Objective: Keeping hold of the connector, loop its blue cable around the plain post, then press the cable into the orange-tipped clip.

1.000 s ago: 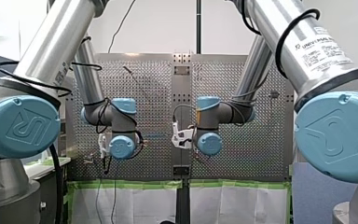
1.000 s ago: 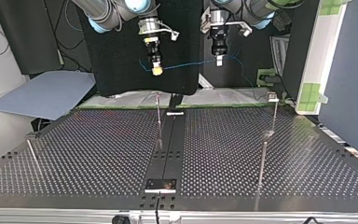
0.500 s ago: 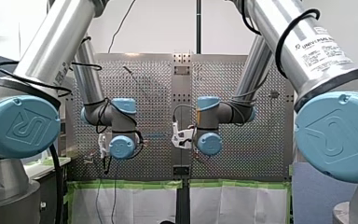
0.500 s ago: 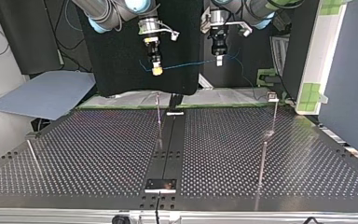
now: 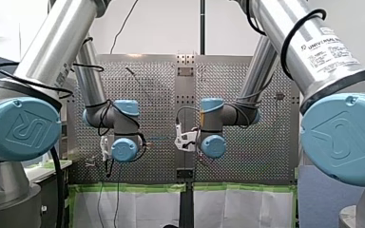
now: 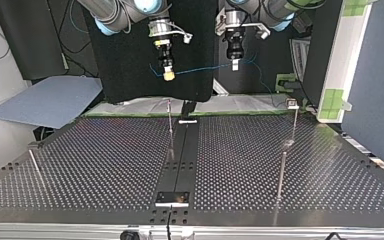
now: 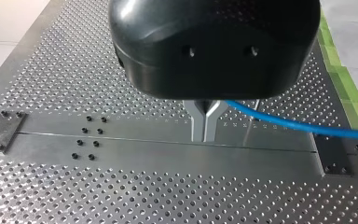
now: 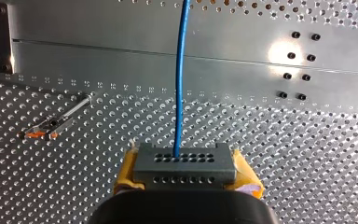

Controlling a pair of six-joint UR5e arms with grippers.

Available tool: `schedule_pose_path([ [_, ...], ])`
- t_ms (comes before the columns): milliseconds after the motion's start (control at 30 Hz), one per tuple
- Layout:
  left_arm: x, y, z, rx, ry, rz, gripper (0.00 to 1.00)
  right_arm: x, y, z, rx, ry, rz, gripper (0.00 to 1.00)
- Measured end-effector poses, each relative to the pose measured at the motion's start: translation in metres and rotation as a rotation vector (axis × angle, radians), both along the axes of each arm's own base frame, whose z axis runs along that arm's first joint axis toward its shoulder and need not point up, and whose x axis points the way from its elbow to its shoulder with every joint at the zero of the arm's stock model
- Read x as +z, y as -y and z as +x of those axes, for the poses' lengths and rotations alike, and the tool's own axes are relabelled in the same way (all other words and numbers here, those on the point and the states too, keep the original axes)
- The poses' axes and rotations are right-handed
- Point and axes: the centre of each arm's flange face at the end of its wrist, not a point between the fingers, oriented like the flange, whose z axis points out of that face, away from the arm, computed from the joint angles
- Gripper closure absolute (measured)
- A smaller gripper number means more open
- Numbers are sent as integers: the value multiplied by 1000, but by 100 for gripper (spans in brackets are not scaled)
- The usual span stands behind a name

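No change against the frames half a second and one second back: both arms hang at the same spots above the perforated surface [image 6: 105,160]. My right claw [image 8: 185,179] is clenched on the grey connector [image 8: 185,161], with a yellow pad on either side. The blue cable [image 8: 180,79] leaves it nearly straight and runs to my left claw [image 7: 204,130], whose metal fingers are pinched together on it. The orange-tipped clip [image 8: 51,127] stands apart from the cable.
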Motion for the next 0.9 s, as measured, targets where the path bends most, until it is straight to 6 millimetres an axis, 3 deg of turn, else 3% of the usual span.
schedule_pose_path([
  [533,-4,-3,-1,0,-14,5,100,-1,0,-1,0,-1,3,100],
  [633,-14,-10,-2,0,-55,25,100,-13,0,-9,0,-12,32,100],
  [900,-32,-26,7,10,-114,49,100,-73,-12,-51,-7,-92,166,100],
])
